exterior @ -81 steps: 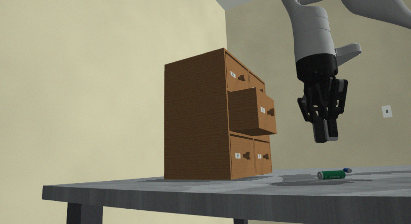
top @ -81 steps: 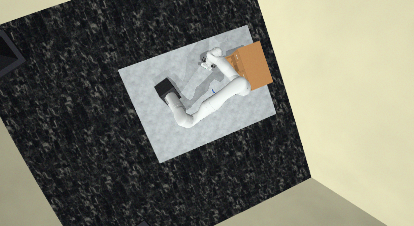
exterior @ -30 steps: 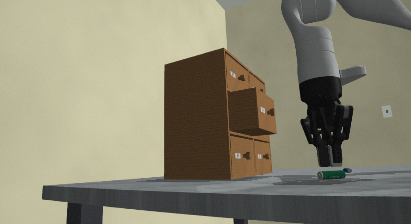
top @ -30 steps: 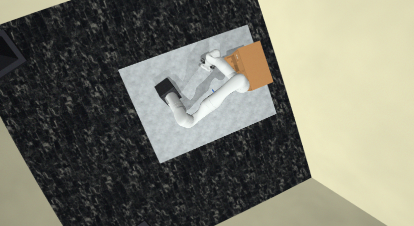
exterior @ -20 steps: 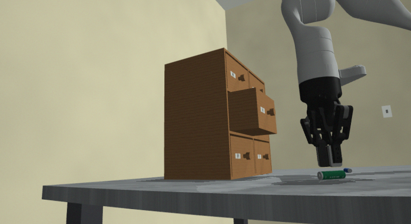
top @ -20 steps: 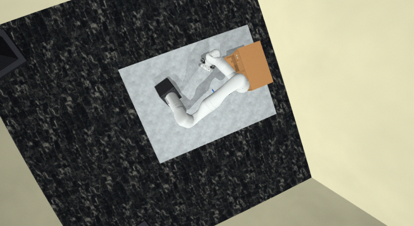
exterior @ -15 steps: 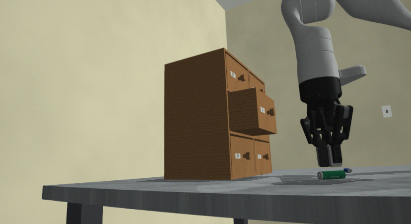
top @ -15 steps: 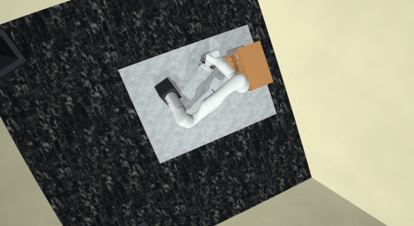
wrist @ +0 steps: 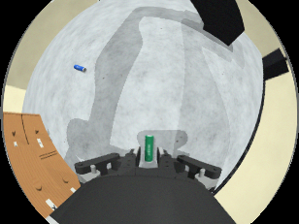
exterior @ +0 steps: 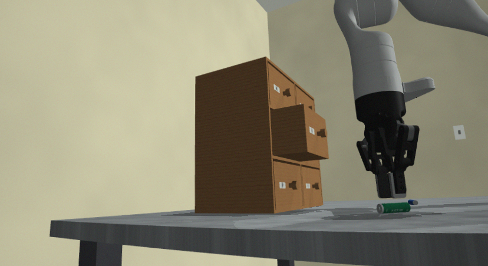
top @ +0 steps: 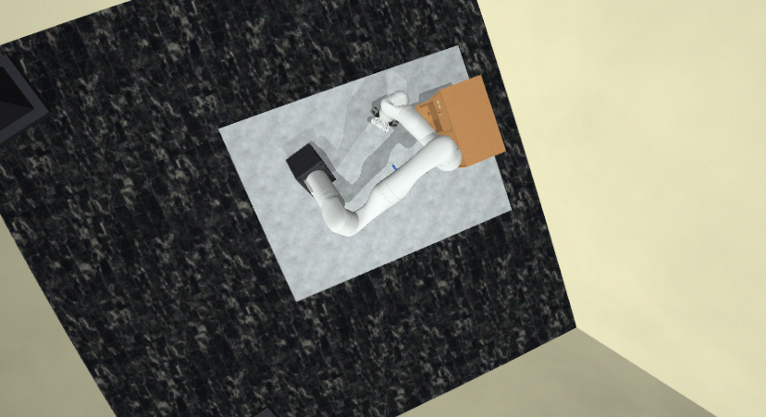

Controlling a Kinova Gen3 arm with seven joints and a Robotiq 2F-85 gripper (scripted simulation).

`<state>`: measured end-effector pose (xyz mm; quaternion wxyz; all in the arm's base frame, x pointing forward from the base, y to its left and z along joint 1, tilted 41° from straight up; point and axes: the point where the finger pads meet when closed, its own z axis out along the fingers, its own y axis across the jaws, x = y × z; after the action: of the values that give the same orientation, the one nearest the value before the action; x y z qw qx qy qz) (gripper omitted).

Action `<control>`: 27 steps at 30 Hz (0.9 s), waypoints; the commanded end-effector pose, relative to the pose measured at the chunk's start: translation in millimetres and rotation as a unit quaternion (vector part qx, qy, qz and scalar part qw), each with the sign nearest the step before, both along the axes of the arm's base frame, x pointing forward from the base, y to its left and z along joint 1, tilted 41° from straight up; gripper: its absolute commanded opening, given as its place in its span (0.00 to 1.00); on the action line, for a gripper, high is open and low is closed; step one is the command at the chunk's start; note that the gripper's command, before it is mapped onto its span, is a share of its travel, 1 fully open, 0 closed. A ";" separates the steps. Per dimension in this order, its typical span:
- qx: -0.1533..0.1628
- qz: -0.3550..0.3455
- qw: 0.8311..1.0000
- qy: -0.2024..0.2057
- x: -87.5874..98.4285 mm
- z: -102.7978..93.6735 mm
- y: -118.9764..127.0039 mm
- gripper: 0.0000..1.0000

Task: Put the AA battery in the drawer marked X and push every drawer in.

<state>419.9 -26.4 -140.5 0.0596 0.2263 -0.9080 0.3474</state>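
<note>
Only the exterior shows the slightly spread pincer [top: 384, 117] [exterior: 391, 195] [wrist: 149, 152] above the green battery [exterior: 394, 207] [wrist: 149, 148].

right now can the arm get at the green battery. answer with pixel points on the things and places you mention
Probably yes: the green battery [exterior: 393, 207] [wrist: 149, 148] lies on its side just below the jaws, parted a little with nothing between them, and nothing seems to stand in between. The blue battery [exterior: 412, 202] [wrist: 80, 68] [top: 394, 166] lies well off to one side.

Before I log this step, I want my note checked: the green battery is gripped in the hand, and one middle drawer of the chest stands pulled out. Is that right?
Not quite: the green battery lies on the table, below the fingertips of the hand, as the exterior view shows.
</note>
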 end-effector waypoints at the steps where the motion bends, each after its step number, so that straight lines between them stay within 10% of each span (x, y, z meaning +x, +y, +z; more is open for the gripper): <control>1: 0.000 0.001 1.000 -0.001 0.6 -0.1 0.4 0.29; 27: 0.000 0.001 1.000 -0.001 1.6 -15.3 -12.9 0.29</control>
<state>421.0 -40.2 -156.2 0.0596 0.2263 -0.9080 0.3474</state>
